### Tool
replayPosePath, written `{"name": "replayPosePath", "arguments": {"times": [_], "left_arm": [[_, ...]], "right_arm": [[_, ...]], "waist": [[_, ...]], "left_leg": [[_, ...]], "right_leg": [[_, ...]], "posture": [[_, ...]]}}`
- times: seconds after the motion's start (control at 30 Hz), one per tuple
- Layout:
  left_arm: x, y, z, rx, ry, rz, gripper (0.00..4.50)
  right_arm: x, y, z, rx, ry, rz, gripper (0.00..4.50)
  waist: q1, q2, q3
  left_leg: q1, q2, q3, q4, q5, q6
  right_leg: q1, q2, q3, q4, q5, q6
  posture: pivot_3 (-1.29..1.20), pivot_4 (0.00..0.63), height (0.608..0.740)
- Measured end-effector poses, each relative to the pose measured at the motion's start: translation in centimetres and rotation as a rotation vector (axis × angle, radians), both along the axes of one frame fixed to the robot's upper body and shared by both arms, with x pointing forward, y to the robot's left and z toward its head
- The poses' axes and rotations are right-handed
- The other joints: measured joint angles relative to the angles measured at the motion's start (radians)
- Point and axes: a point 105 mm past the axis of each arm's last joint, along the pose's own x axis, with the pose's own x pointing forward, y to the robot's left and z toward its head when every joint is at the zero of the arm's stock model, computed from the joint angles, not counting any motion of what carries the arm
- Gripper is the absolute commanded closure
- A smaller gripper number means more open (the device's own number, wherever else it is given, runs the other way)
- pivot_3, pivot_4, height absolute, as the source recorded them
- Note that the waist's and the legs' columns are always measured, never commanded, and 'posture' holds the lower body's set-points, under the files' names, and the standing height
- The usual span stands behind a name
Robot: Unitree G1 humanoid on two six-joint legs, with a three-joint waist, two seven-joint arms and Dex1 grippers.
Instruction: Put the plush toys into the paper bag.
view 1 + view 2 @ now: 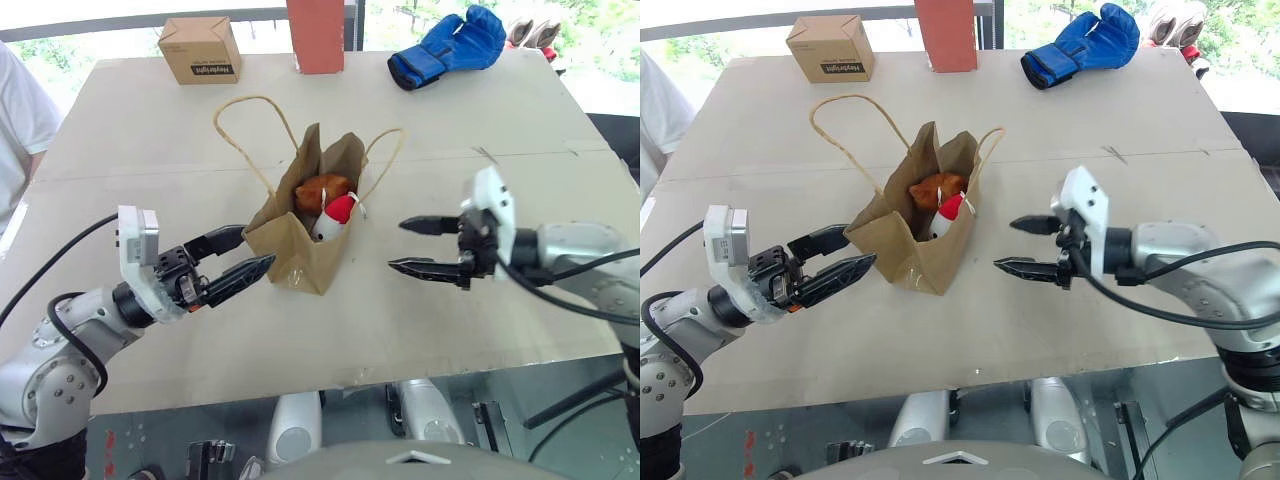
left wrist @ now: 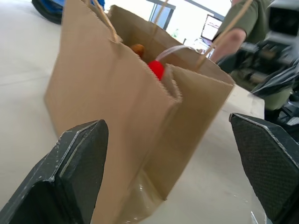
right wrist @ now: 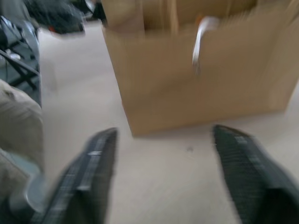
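The brown paper bag point(image 1: 298, 238) stands open in the middle of the table, its two loop handles spread to the sides. Both plush toys lie inside it. The brown one point(image 1: 320, 191) is at the back, and the white one with the red tip point(image 1: 338, 212) leans at the bag's mouth. My left gripper point(image 1: 252, 250) is open just left of the bag's base, its fingers pointing at the bag and holding nothing. To the right of the bag, my right gripper point(image 1: 397, 245) hangs open and empty, a little apart from it. The right wrist view shows the bag's side point(image 3: 201, 88).
At the table's far edge stand a small printed cardboard box point(image 1: 200, 50), a red-brown block point(image 1: 316, 35) and a blue padded glove point(image 1: 447, 47). A person's white sleeve point(image 1: 20, 120) shows at the left. The table's front edge runs just below both grippers.
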Motion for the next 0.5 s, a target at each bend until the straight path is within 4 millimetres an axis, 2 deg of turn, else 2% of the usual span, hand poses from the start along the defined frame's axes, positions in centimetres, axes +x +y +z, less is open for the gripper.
{"name": "replayPosePath", "arguments": {"times": [0.07, 0.13, 0.2, 0.27, 0.3, 0.4, 0.5], "left_arm": [[-0.1, -1.0, -0.2, 0.011, -0.015, 0.004, 0.00], [-0.1, -1.4, -0.4, 0.014, -0.016, 0.021, 0.00], [0.1, -1.6, -0.6, 0.033, -0.018, 0.046, 0.00], [0.1, -1.8, -0.7, 0.040, -0.022, 0.051, 0.00], [0.3, -1.8, -0.8, 0.047, -0.030, 0.084, 0.00], [0.5, -3.3, -1.2, 0.074, -0.060, 0.157, 0.00], [1.6, -3.5, -1.1, 0.086, -0.107, 0.255, 0.00]], "right_arm": [[0.5, 2.5, -1.0, 0.048, 0.000, 0.032, 4.20], [0.8, 3.9, -0.8, 0.071, -0.022, 0.055, 4.39], [1.2, 5.4, 0.0, 0.112, -0.057, 0.077, 4.39], [1.3, 5.9, 0.3, 0.122, -0.069, 0.091, 4.39], [1.3, 6.3, 0.2, 0.121, -0.071, 0.107, 4.39], [1.6, 8.0, -0.5, 0.137, -0.051, 0.153, 4.39], [2.1, 8.9, -0.9, 0.146, -0.049, 0.168, 4.39]], "waist": [[-0.002, 0.001, 0.000], [0.000, 0.000, 0.000], [0.002, 0.000, 0.000], [0.006, 0.000, 0.000], [0.008, 0.000, 0.000], [0.004, 0.000, 0.000], [0.006, 0.000, 0.000]], "left_leg": [[-0.001, 0.000, 0.001, 0.000, 0.000, 0.000], [-0.001, 0.000, 0.000, 0.000, 0.000, 0.000], [-0.001, 0.000, -0.001, 0.000, 0.000, 0.000], [-0.002, 0.000, -0.001, 0.000, 0.000, 0.000], [-0.001, 0.000, -0.001, 0.000, 0.000, 0.000], [-0.001, 0.000, -0.001, 0.000, 0.000, 0.000], [0.000, 0.000, -0.002, 0.001, 0.000, 0.000]], "right_leg": [[0.000, 0.000, 0.001, 0.001, 0.000, 0.000], [0.000, 0.000, 0.001, 0.001, 0.001, 0.000], [0.000, 0.001, 0.001, 0.001, 0.001, 0.001], [0.000, 0.001, 0.000, 0.001, 0.001, 0.001], [0.000, 0.001, 0.000, 0.001, 0.001, 0.001], [0.000, 0.001, 0.000, 0.002, 0.001, 0.001], [0.001, 0.002, 0.000, 0.003, 0.001, 0.001]], "posture": [[0.00, 0.150, 0.740], [0.00, 0.150, 0.740], [0.00, 0.150, 0.740], [0.00, 0.150, 0.740], [0.00, 0.150, 0.740], [0.00, 0.150, 0.740], [0.00, 0.150, 0.740]]}}
